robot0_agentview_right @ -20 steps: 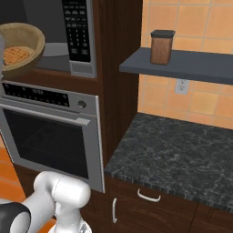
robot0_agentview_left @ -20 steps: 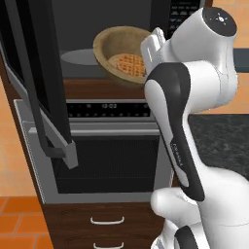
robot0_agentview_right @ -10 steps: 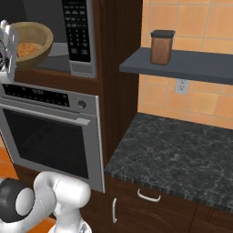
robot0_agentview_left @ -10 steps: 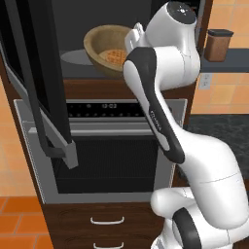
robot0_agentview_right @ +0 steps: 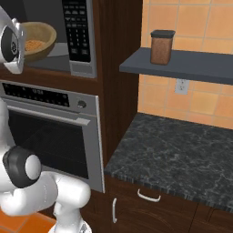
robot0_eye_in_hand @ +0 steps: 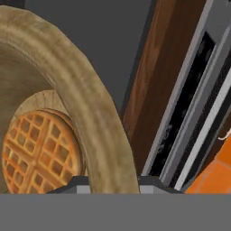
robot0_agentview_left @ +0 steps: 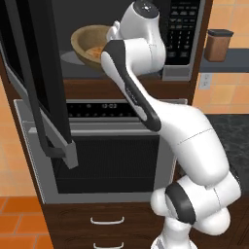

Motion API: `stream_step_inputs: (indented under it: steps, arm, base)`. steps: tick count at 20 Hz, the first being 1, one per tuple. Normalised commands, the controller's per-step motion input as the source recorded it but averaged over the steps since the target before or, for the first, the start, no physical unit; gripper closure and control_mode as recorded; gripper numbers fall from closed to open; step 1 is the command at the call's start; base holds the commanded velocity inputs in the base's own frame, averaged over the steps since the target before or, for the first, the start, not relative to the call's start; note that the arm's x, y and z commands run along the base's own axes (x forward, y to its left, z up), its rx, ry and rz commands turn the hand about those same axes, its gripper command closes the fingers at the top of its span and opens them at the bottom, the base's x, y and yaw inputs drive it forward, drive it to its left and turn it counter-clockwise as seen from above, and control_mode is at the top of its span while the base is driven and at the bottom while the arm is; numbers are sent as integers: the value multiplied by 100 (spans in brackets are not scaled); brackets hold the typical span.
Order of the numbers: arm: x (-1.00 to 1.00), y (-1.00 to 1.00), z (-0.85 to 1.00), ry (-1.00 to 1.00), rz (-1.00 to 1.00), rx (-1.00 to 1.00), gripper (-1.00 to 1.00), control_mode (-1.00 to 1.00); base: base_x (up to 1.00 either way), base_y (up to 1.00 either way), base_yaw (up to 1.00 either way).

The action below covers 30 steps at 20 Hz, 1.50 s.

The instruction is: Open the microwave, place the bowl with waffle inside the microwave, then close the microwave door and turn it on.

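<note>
Bowl: round tan wooden vessel, carried inside the open cavity of the microwave, above the grey turntable; whether its base touches the turntable cannot be told. Held tilted, rim toward the room, probably because the arm reaches in from the front and grips the near rim.

Waffle: orange-brown gridded round, lying flat on the bowl's floor, kept in by the high wall despite the tilt.

Gripper: two dark finger tips straddling the bowl's rim on either side, evidently clamped on it; a rim grip leaves the contents untouched.

Microwave door: dark-glass panel swung fully out to the left on its hinge, clear of the arm's path.

Keypad panel: black, right of the cavity, untouched.

Oven: silver, bar handle, directly below.

Canister: brown, black lid, on the wall shelf, well apart.

Status, judged: insertion under way; release, door closing, start remain.
</note>
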Motion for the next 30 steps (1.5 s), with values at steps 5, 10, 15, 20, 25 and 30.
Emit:
stream_step_inputs:
  steps: [5,10,15,20,25,30]
  arm:
    - [78,0,10,0,0,0,100,-100]
    - [68,4,8,0,0,0,100,-100]
    - [69,16,0,0,0,-2,100,-100]
    - [64,14,-2,1,0,-6,100,-100]
    - [63,14,-13,5,0,-9,100,-100]
    - [33,13,-42,4,0,-16,-100,-100]
  base:
    - [0,0,0]
    - [0,0,0]
    - [0,0,0]
    - [0,0,0]
    - [0,0,0]
    - [0,0,0]
